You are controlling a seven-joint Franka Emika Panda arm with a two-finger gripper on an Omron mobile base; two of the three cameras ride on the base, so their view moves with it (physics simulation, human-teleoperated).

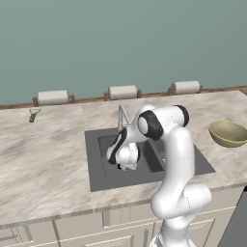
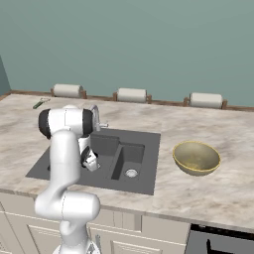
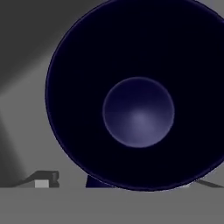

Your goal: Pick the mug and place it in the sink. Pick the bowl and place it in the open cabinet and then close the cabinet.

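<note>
The mug is seen from straight above in the hand view, a dark navy round opening with a paler bottom, standing on the grey floor of the sink. My gripper hangs low in the large basin right over it. The fingertips stand wide apart at the mug's sides, so the gripper is open. From the right base view the gripper sits in the sink's left basin. The olive-tan bowl rests on the counter to the right of the sink, also the bowl. White cabinet doors show below the counter.
A chrome faucet rises behind the sink, close to my forearm. Three white rolls line the back wall. A small green-handled item lies at the far left of the counter. A black oven shows at the lower right.
</note>
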